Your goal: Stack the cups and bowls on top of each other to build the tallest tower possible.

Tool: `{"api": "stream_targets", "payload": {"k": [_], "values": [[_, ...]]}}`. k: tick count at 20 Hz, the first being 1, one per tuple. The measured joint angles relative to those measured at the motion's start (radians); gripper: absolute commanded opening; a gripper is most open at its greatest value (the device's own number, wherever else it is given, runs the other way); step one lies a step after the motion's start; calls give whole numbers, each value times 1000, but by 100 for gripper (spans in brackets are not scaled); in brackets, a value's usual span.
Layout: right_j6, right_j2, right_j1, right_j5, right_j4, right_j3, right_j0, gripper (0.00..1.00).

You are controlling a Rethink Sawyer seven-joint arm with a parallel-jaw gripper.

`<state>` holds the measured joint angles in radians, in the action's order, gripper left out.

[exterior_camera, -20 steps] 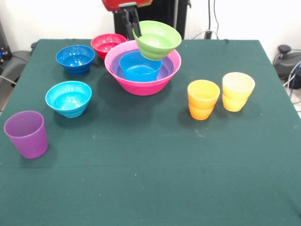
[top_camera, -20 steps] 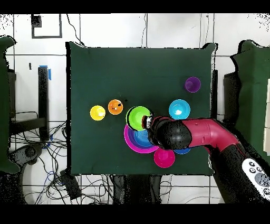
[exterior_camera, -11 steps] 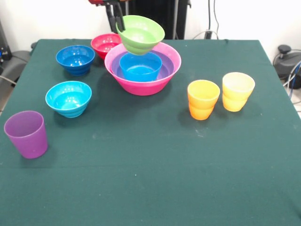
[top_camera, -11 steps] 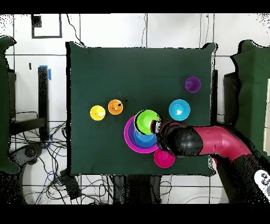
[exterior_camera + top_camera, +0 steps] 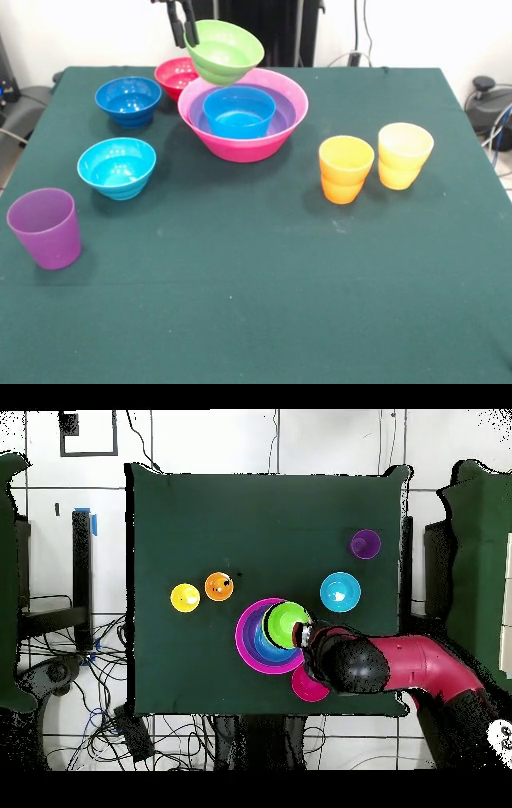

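Lime green bowl (image 5: 223, 51) pinched by rim in gripper (image 5: 182, 32), tilted above tower (image 5: 242, 114); level, centre over mid blue bowl (image 5: 238, 111), lower.

Square bench with dark green cloth cover (image 5: 264, 304) stood on white tiled floor (image 5: 300, 444); black cables (image 5: 70, 669) trailed beside bench.
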<state>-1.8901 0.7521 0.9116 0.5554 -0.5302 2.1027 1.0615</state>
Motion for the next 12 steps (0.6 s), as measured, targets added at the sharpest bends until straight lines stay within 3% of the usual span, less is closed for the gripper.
{"api": "stream_targets", "payload": {"k": [12], "values": [[0,-12,-6,-51,-136,33,-18,0]]}}
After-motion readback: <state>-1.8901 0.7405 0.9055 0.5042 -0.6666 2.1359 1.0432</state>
